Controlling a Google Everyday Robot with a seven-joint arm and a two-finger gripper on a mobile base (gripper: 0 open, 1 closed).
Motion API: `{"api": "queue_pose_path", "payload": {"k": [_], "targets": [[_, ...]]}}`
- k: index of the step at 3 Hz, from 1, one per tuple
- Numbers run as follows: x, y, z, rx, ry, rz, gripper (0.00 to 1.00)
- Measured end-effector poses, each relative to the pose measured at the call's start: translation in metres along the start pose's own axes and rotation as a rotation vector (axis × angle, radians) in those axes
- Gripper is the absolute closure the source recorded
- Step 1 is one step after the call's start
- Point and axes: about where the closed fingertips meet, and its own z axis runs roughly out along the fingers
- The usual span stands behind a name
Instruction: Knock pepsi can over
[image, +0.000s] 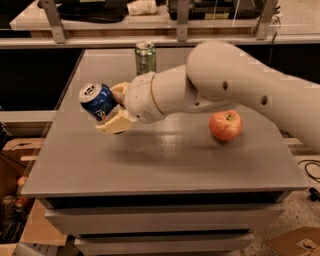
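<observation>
The pepsi can (97, 100), dark blue with a silver top, sits at the left centre of the frame, tilted with its top toward the upper left. Only a scrap of its white lettering shows, too little to read. The gripper (110, 109) clamps it between tan fingers (116, 126), one above and one below. The white arm (225, 85) reaches in from the right across the grey table (165, 165). A green-and-silver can (145, 57) stands upright behind, label unreadable. A red apple (225, 125) lies at the right, below the arm.
</observation>
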Motion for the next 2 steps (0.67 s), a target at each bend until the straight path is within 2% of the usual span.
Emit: {"api": "queue_pose_path", "payload": {"k": [1,2], "targets": [[-0.002,-0.002,0.003,-0.076,0.143,-0.064,1.0],[0.009,-0.003,0.014,-0.175,0.302,-0.164,1.0]]}}
